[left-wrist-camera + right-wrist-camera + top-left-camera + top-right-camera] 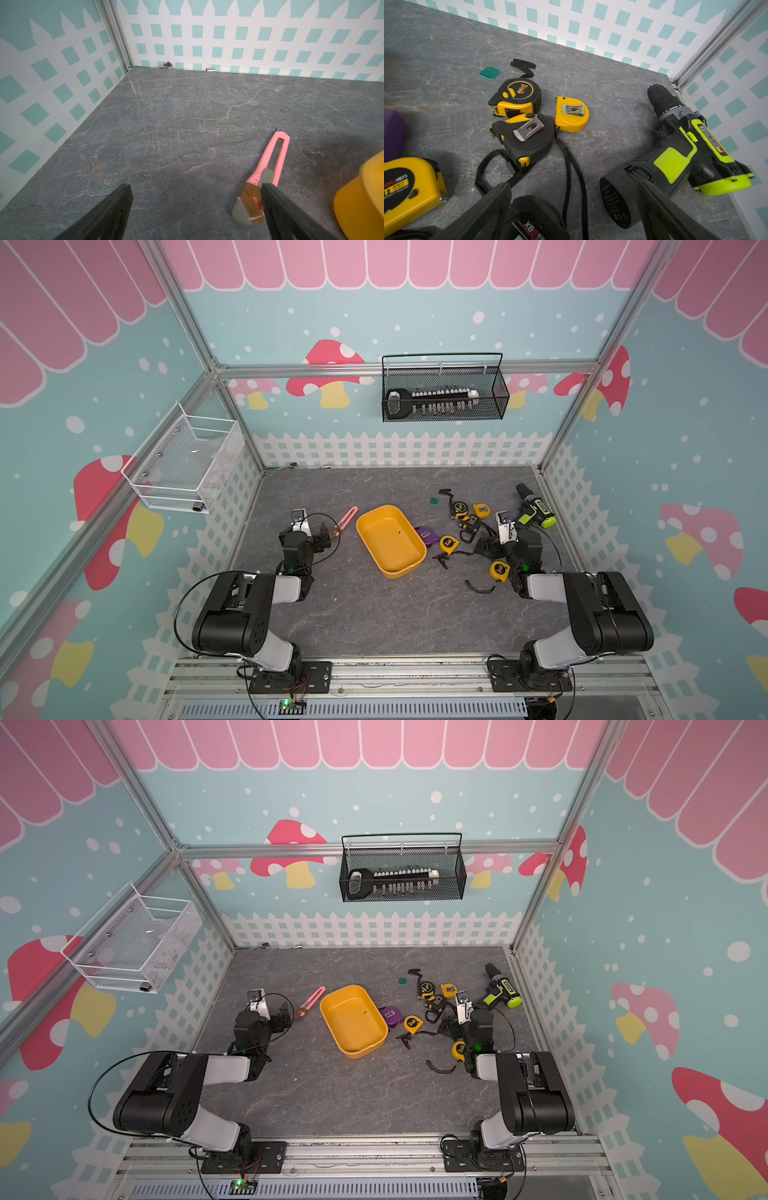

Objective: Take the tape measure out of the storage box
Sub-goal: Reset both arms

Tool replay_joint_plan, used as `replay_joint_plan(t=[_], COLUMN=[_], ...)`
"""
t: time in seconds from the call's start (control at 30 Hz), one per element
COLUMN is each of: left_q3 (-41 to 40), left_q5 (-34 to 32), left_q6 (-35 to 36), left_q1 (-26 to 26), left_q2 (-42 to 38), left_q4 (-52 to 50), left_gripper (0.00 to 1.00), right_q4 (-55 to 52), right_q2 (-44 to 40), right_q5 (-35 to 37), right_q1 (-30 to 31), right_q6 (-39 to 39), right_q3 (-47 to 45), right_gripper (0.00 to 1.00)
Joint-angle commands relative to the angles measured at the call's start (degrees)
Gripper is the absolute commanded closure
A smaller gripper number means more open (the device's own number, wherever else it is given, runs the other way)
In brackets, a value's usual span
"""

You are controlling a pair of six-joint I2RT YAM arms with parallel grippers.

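The yellow-orange storage box [388, 543] [353, 1023] stands mid-table; its inside shows only a tiny dark speck. Several tape measures lie on the table to its right: a yellow one [449, 543] beside a purple one [426, 534], another yellow one [500, 570], and a black-and-yellow cluster [517, 95] [527, 137] [572, 114]. My right gripper [484, 546] [574, 185] hangs open over a black tape measure [533, 220] that lies low between its fingers. My left gripper [330, 532] [196, 187] is open and holds nothing, left of the box [361, 197].
A pink utility knife [347, 519] [272, 164] lies by my left gripper's finger. A green-and-black drill [534, 508] [679, 149] rests at the right wall. A small green board [490, 72] and loose black straps lie among the tapes. A black mesh basket [442, 389] and a white one [187, 464] hang on the walls.
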Motion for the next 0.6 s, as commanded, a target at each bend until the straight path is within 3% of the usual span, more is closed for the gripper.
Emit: replay_joint_plan(t=[0.0,0.57], left_q3=[0.8,0.7], left_q5=[1.0,1.1], left_q6=[0.0,0.0], left_q1=[0.2,0.2], left_q2=[-0.4,-0.1], left_q4=[0.1,0.7], left_gripper=[0.01,0.01], right_q4=[0.7,0.7], right_q2=[0.2,0.2], right_q5=[-0.5,-0.5], right_q1=[0.1,0.1], right_q6=[-0.4,-0.4], right_q3=[0.4,0.4], right_gripper=[0.01,0.01])
